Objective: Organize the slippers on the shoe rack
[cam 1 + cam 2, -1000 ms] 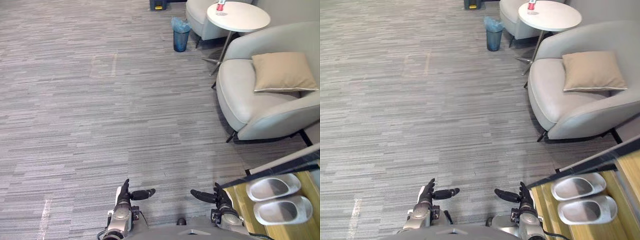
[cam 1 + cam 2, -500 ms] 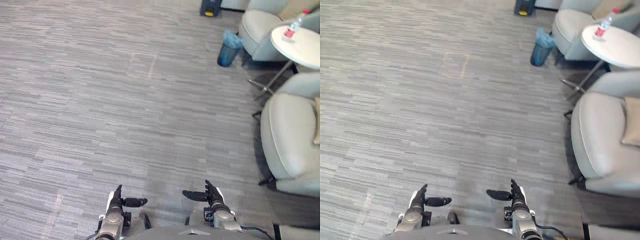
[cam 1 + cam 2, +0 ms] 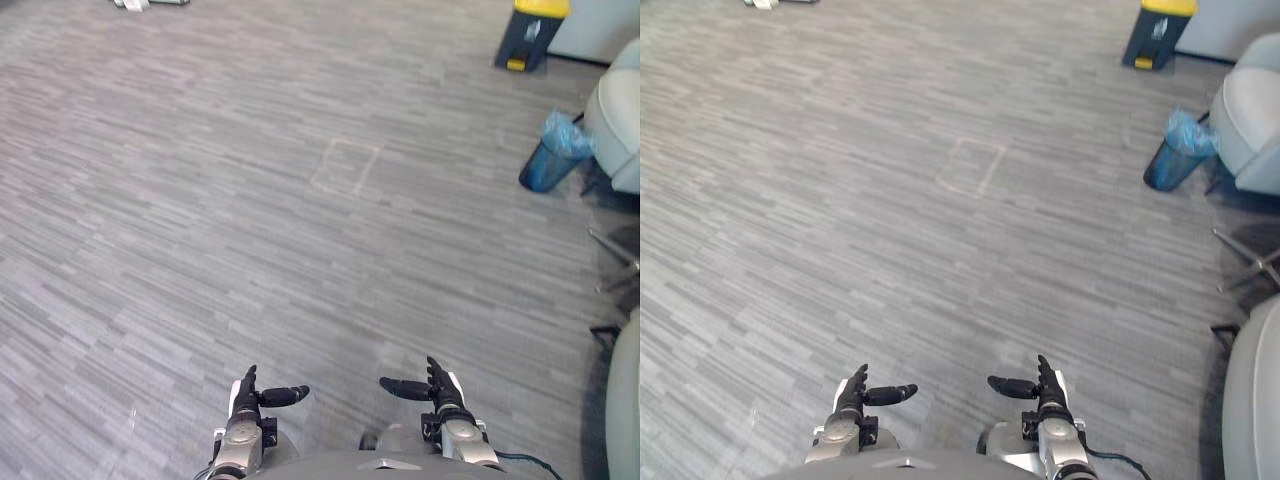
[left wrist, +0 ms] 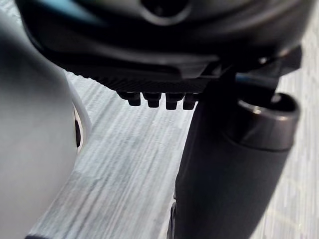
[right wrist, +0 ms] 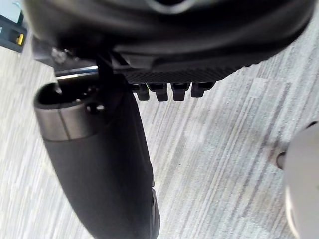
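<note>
Hovering open: left hand (image 3: 246,398), right hand (image 3: 1044,385)

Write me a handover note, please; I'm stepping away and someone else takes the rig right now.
Left hand: open, empty, low in front. Right hand: open, empty, likewise.
The head views face grey carpet, a blue bin and an armchair at the right.
A second ago a pair of slippers lay on the rack at the robot's right; the camera has since swung left.
Done: cannot tell. Left: turn back right, find them.
</note>
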